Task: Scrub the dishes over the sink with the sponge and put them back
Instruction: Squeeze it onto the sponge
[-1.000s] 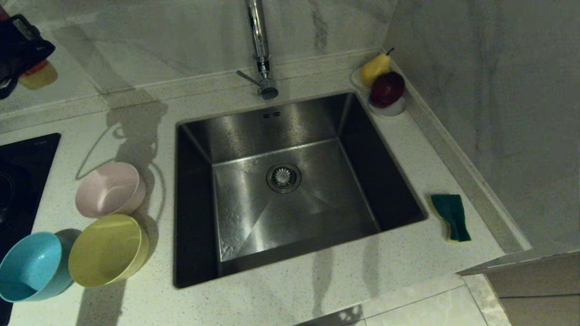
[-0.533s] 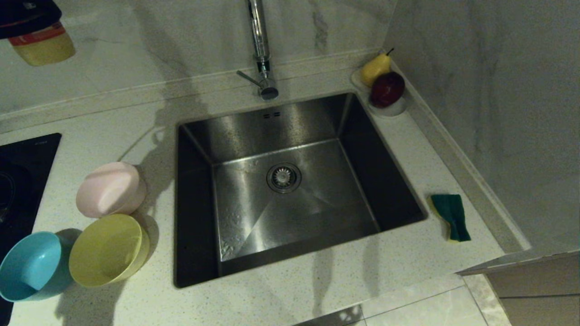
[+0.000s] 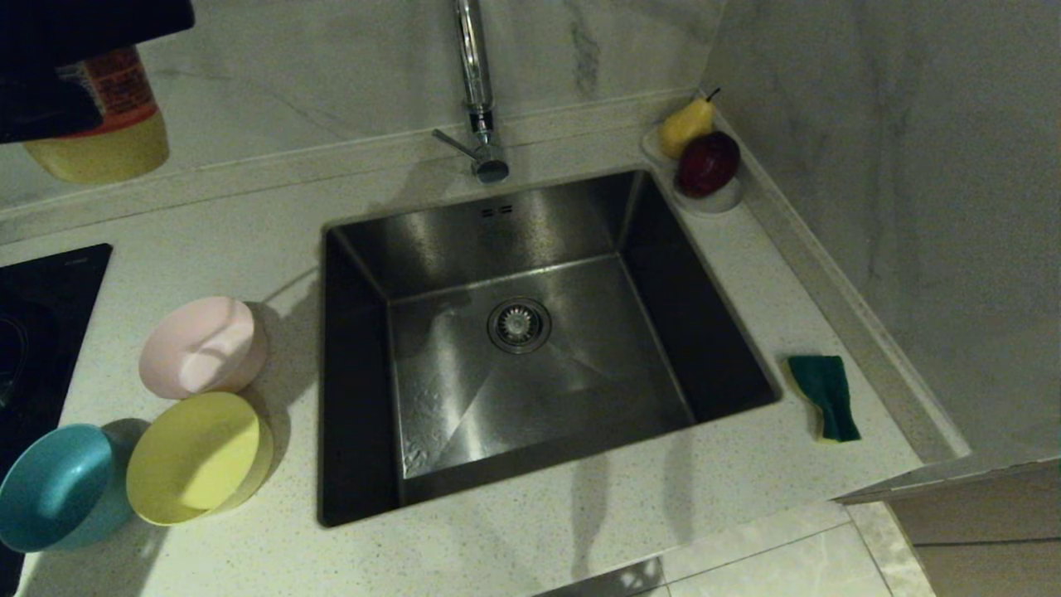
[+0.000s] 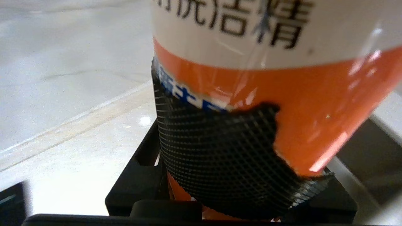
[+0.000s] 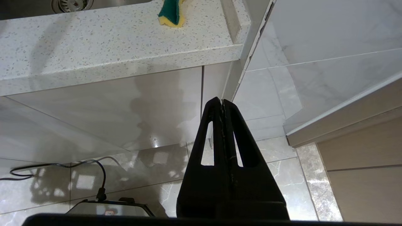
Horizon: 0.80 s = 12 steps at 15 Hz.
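Note:
Three bowls stand on the counter left of the sink (image 3: pixel 464 398): pale pink (image 3: pixel 203 347), yellow (image 3: pixel 197 458), light blue (image 3: pixel 56 489). The green-and-yellow sponge (image 3: pixel 825 396) lies on the counter right of the sink, and shows again in the right wrist view (image 5: pixel 171 12). High at the far left, above the back of the counter, my left gripper (image 3: pixel 58 83) is shut on a detergent bottle (image 3: pixel 108 133) with an orange label and yellow liquid. That bottle (image 4: pixel 282 94) fills the left wrist view, with a black ribbed pad (image 4: pixel 220 157) pressed on it. My right gripper (image 5: pixel 222 101) hangs shut and empty below the counter's front edge.
A chrome faucet (image 3: pixel 474 91) rises behind the sink. A white dish with a pear and a dark red apple (image 3: pixel 704 157) sits in the back right corner. A black cooktop (image 3: pixel 33 315) lies at the left edge. A marble wall bounds the counter on the right.
My left gripper has carried the bottle rightward along the top left of the head view, and it now looms larger. Bowls, sponge and right arm have not moved.

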### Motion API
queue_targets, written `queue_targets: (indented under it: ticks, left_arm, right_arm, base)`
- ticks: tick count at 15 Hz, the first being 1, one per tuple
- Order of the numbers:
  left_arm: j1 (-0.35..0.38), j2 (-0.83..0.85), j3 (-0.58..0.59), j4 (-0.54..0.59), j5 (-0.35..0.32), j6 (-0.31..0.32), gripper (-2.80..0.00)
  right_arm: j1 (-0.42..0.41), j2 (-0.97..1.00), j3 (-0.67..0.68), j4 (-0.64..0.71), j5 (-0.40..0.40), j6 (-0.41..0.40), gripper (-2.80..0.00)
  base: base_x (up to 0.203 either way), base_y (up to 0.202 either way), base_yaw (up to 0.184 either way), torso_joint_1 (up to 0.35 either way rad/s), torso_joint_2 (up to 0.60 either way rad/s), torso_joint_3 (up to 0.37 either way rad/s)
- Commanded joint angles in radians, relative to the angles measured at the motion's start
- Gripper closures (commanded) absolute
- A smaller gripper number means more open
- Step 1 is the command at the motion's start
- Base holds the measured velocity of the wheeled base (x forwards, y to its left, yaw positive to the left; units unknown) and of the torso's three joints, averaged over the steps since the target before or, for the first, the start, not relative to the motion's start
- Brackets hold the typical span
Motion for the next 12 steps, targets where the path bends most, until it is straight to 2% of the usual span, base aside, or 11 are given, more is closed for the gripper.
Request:
queue_targets:
  ticks: [1, 4, 7, 12]
  left_arm:
    - [-0.086, 0.012, 0.002, 0.013, 0.012, 0.015, 0.00]
    - [-0.179, 0.077, -0.009, 0.001, 0.034, 0.128, 0.00]
    - [-0.228, 0.151, -0.039, -0.003, 0.064, 0.161, 0.00]
    - [-0.340, 0.291, -0.084, -0.100, 0.160, 0.177, 0.00]
  right_arm:
    - [0.002, 0.000, 0.000, 0.000, 0.000, 0.000, 0.00]
    - [0.000, 0.000, 0.000, 0.000, 0.000, 0.000, 0.00]
    - [0.000, 0.000, 0.000, 0.000, 0.000, 0.000, 0.00]
    - [0.000, 0.000, 0.000, 0.000, 0.000, 0.000, 0.00]
  base:
    - [0.000, 0.000, 0.000, 0.000, 0.00, 0.000]
    - [0.000, 0.000, 0.000, 0.000, 0.00, 0.000]
    - [0.000, 0.000, 0.000, 0.000, 0.00, 0.000]
    - [0.000, 0.000, 0.000, 0.000, 0.00, 0.000]
